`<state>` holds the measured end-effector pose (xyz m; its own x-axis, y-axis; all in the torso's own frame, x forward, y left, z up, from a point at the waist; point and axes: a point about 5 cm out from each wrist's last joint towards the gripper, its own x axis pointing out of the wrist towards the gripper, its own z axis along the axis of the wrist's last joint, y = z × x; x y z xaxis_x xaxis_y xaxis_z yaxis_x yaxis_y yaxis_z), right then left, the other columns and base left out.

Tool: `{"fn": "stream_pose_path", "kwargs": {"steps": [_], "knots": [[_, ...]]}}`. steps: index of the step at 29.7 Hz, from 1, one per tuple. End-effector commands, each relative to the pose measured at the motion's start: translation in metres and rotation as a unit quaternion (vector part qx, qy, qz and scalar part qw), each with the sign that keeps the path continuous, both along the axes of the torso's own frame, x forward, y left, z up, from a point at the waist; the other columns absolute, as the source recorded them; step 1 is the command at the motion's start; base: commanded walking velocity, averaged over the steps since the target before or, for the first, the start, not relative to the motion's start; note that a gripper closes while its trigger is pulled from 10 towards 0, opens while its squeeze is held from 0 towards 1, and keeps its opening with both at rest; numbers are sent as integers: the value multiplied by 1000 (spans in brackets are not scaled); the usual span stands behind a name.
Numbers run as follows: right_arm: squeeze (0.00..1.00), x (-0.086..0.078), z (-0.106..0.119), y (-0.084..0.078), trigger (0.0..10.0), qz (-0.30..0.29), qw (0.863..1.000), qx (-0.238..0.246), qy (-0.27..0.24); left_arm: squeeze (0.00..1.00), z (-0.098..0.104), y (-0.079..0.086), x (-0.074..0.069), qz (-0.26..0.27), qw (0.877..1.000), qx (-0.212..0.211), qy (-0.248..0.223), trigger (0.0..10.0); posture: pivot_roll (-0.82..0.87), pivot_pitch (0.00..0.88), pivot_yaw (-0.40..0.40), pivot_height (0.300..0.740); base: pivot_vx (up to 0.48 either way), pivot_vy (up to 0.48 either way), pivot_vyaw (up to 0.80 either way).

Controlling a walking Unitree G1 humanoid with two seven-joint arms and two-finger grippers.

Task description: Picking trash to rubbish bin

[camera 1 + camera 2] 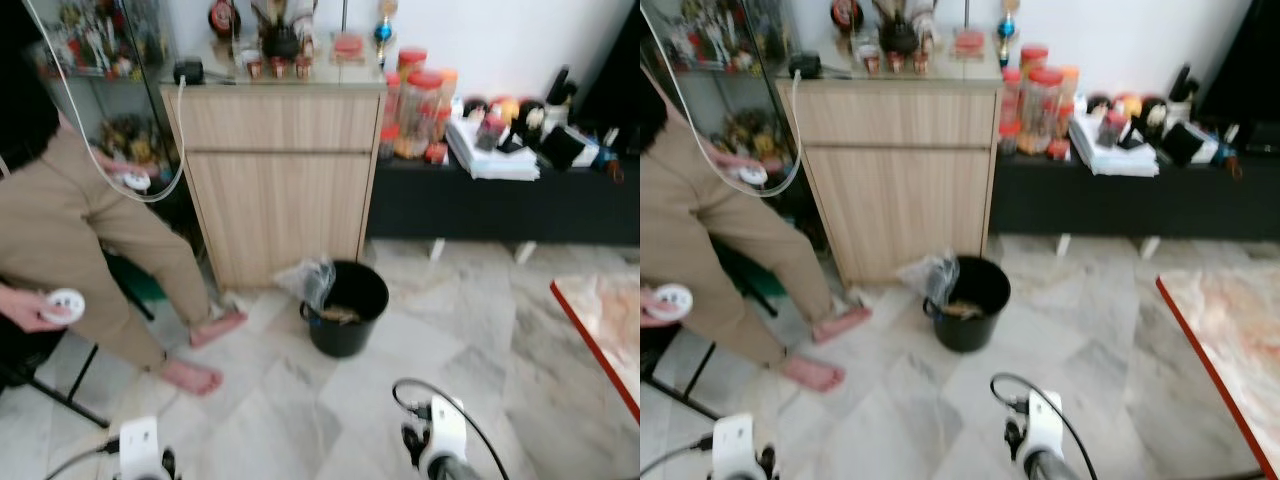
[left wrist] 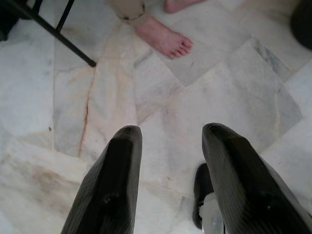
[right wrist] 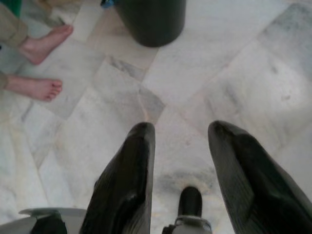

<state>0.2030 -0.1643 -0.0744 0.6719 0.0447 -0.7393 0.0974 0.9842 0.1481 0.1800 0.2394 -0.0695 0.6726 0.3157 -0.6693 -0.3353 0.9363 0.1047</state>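
Bin [image 1: 345,305]: black. Floor [image 1: 480,330]: white-grey marble with tan veins. Cabinet [image 1: 280,170]: light wood grain. Far-right shelf [image 1: 500,205]: black. Person's trousers [image 1: 70,240]: khaki. Right table [image 1: 600,330]: red edge, pale marbled top. Jar lids [image 1: 424,79]: red.

Standing on the marble floor [image 1: 1090,340] just in front of the wooden cabinet [image 1: 895,180]: a black bin [image 1: 967,303] holding some trash, with a crumpled clear bag [image 1: 930,275] touching its rim on the cabinet side. Sitting at the left edge: a barefoot person in tan trousers [image 1: 710,250], holding a white controller [image 1: 667,301] in each hand. Showing along the bottom edge: two white wrist units [image 1: 1040,425], each trailing a cable; running along the back wall: a low black shelf [image 1: 1120,200] crowded with jars and papers.
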Motion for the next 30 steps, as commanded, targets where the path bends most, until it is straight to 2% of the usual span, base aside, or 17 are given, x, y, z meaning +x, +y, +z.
{"fn": "stream_pose_path", "kwargs": {"steps": [1,11,19,26,30], "knots": [[0,-2,-1,-6,10000,-9,1000,-3,4,0,0,0,1,1,1000,0,-1,10000,21,17,-5,740,0,0,-800],[0,-2,-1,-6,10000,-7,1000,-5,5,0,-1,-1,-1,1,1000,-1,2,10000,22,18,-5,740,0,0,-793],[0,-3,-1,-7,10000,-8,1000,-7,7,0,-6,-2,-9,-3,1000,-1,25,10000,16,1,2,740,0,0,-788],[0,-4,-2,-7,10000,-8,1000,-8,8,0,-6,0,-10,-10,999,7,32,10000,17,0,10,740,0,394,-788],[0,-5,-2,-6,10000,-7,1000,-8,10,0,-6,0,-11,-21,999,13,36,10000,17,0,13,740,0,0,-788]]}}
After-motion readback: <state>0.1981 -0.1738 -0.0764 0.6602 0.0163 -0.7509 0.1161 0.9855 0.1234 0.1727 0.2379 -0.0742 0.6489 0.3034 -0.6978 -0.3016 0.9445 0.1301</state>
